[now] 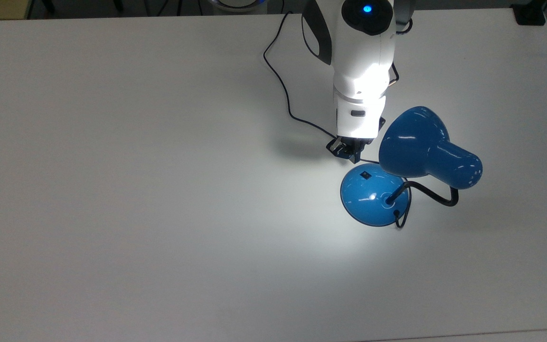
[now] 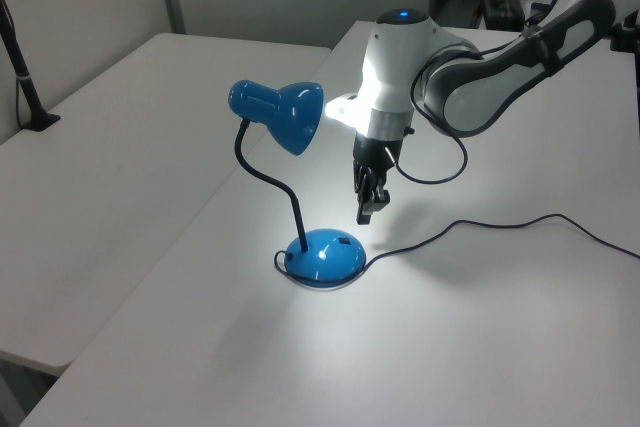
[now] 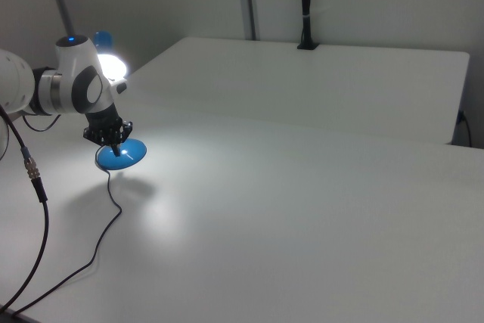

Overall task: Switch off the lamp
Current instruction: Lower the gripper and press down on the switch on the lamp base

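Note:
The blue lamp stands lit on the white table, throwing a bright pool of light around its domed base [image 1: 368, 199] [image 2: 322, 257] [image 3: 121, 155]. Its bell shade [image 1: 416, 142] [image 2: 285, 112] hangs over the base on a black bendy neck [image 1: 437, 195]. A small black switch [image 1: 364, 175] [image 2: 343, 241] sits on the base's dome. My gripper [image 1: 351, 156] [image 2: 364, 213] [image 3: 115, 146] points down, shut with nothing held, its tip just above the base's edge near the switch and not touching it. In the top view the shade is just right of my wrist.
The lamp's thin black cord [image 1: 285, 95] [image 2: 500, 227] loops across the table beside my arm. A second table with a black clamped post [image 2: 28, 87] stands at the left view's left. The same black post [image 3: 305, 5] rises at the far table edge in the right view.

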Robot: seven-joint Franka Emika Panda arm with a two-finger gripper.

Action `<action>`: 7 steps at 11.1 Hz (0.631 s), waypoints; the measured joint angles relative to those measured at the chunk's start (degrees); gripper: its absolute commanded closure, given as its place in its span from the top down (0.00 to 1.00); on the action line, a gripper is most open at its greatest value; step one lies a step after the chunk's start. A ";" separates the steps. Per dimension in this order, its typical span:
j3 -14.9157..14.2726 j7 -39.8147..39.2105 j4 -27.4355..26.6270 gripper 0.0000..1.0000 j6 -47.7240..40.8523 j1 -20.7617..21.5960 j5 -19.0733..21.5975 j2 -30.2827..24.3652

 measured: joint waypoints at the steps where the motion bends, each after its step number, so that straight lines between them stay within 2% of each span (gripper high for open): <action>1: 0.00 -0.94 0.01 0.00 0.91 0.00 0.00 0.36; 7: 0.73 -3.71 0.03 0.00 3.96 0.02 0.00 2.11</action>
